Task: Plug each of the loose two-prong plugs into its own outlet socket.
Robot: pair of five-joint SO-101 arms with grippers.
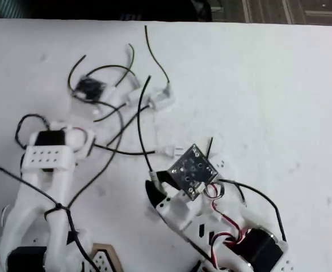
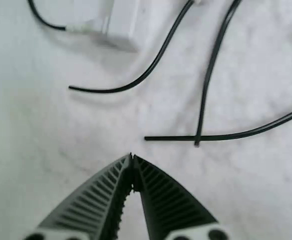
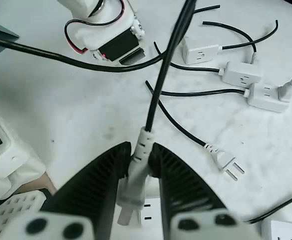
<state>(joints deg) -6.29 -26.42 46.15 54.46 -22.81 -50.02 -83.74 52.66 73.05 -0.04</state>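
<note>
My right gripper (image 3: 136, 165) is shut on a white two-prong plug (image 3: 134, 172), whose black cable (image 3: 163, 65) runs up and away. The prongs hang just above a white outlet socket (image 3: 148, 216). In the high view this plug (image 1: 152, 173) sits at the black fingers, near the table's middle. A loose plug (image 3: 224, 164) lies on the table beside it, also seen as the plug (image 1: 170, 150) from above. Three white sockets (image 3: 240, 74) lie in a row farther off; the end one (image 3: 265, 96) has a plug in it. My left gripper (image 2: 132, 162) is shut and holds nothing, above bare table.
Black cables (image 2: 210, 75) cross the white table ahead of the left gripper, near a white socket (image 2: 121, 20). The left arm (image 1: 46, 150) stands at the table's left. Its dark camera board is above cables at the back left. The table's far right is bare.
</note>
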